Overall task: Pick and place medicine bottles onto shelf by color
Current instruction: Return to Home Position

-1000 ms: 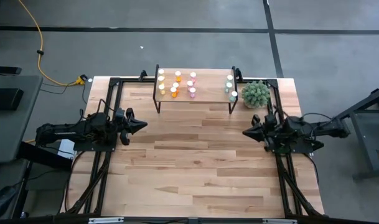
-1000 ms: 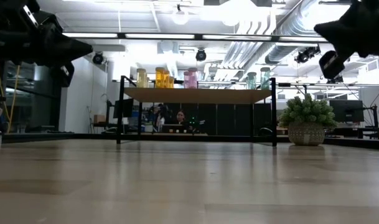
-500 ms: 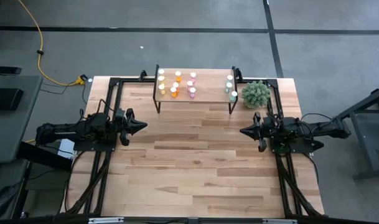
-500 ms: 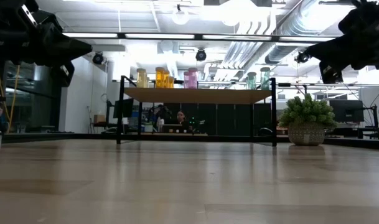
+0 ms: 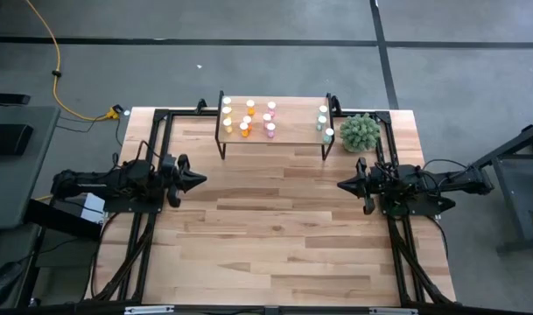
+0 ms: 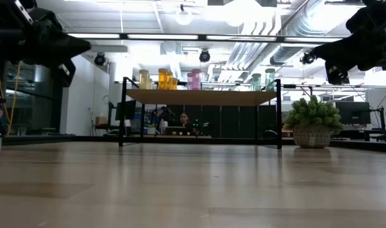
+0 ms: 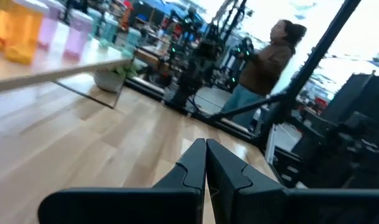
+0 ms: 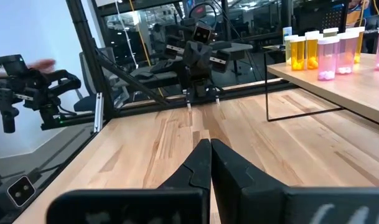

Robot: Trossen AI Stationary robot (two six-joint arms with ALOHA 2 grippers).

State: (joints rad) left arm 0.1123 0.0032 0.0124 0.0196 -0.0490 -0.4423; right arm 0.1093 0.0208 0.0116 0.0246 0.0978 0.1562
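The medicine bottles stand on their bases on the shelf [image 5: 297, 122] at the table's far edge, grouped by colour: yellow [image 5: 227, 112], orange [image 5: 248, 118], pink [image 5: 270, 118] and, at the shelf's right end, teal [image 5: 324, 122]. The low view shows them in a row on the shelf top [image 6: 199, 97]. My left gripper [image 5: 203, 178] hovers shut and level at the table's left edge, pointing toward the middle, also in its wrist view [image 7: 205, 144]. My right gripper [image 5: 340, 185] hovers shut and level at the right edge, facing it [image 8: 210, 143]. Neither is near the shelf.
A fuzzy green plant in a pot [image 5: 360, 132] stands just right of the shelf. Black frame rails [image 5: 152, 140] run along both sides of the table. A person [image 7: 264, 62] stands beyond the table. The wood tabletop [image 5: 275, 227] stretches between the arms.
My right gripper has rolled about its own axis and its tip has dropped from pointing slightly up to level, shifting a little toward the table's middle; it stays shut. The bottles and shelf have not moved.
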